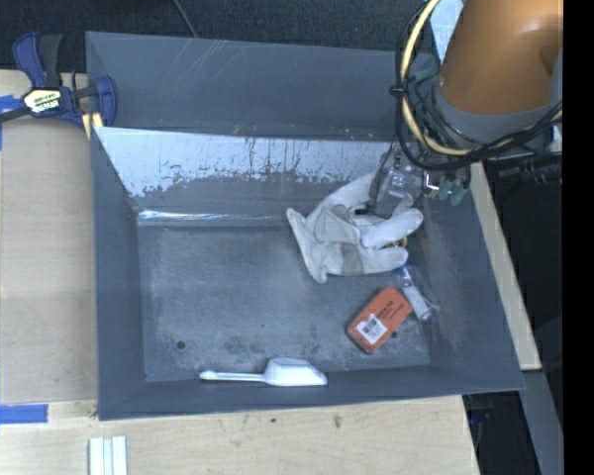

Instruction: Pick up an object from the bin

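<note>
The gripper is seen low in the far right part of the grey metal bin, set down upon a crumpled white work glove. Its tip is sunk among the glove's folds and partly covered by the wrist above it, so it cannot be told whether the gripper is wide or narrow, nor whether any cloth is held.

The glove is spread directly under the gripper and out to its left and nearer side. Its long axis is laid roughly across the view, with the broad cuff end turned away to the left and the pale finger ends pointed right, toward the arm's side. The exact outline is hard to make out because the cloth is bunched.

Nearer than the gripper, and just beside the glove's lower edge, a flat orange tag-like piece is laid on a slant. A white label with dark bar-like marks is carried on it, but no writing on it can be read. A small clear, bluish item is touching its upper right end; its kind cannot be made out.

Well apart from the gripper, by the near wall and off to the left, a white plastic scoop is laid with its handle pointed left.

Above the gripper, the wrist is hidden under the orange cover, which is cut off at the top, and looped cables.
</note>
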Controlling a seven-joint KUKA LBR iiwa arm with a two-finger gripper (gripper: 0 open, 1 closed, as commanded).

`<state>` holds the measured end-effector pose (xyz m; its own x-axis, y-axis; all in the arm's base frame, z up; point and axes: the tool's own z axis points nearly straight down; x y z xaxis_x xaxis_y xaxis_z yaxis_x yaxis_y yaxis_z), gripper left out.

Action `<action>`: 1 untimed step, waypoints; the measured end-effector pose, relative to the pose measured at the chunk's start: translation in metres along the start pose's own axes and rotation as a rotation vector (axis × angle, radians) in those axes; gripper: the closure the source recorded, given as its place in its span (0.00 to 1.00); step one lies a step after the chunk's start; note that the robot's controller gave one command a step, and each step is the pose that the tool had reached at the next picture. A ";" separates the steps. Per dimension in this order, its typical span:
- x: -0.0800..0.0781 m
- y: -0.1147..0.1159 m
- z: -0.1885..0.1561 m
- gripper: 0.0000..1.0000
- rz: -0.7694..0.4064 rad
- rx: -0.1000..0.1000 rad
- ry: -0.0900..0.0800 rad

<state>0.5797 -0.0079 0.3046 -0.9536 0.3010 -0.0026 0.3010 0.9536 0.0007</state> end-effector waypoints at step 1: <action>0.007 -0.009 0.029 1.00 -0.024 -0.004 -0.011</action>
<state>0.5704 -0.0147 0.2751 -0.9605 0.2781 -0.0141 0.2780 0.9606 0.0043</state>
